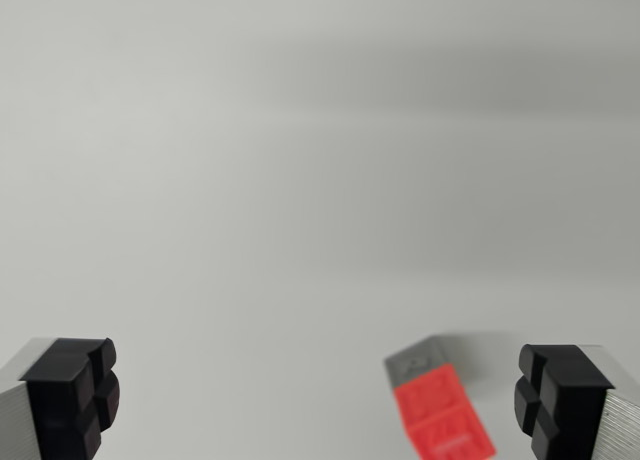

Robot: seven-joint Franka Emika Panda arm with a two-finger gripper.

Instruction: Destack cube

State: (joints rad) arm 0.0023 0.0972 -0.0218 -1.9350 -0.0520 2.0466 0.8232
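Black ridged fingers (pixel 315 400) stand wide apart over a smooth grey desk (pixel 300 180), a blurred red-and-grey block stack (pixel 440 410) at five o'clock.

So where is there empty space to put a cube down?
Nearly the whole grey surface looks bare: everything above the gripper, and the patch between the left finger pad and the red cube. It is crowded only at the wrist view's lower right, where the red cube and a grey block sit beside the right finger pad.

Pincer (pixel 315 400), silver-grey fingers (pixel 22 405), black ridged pads (pixel 85 390)
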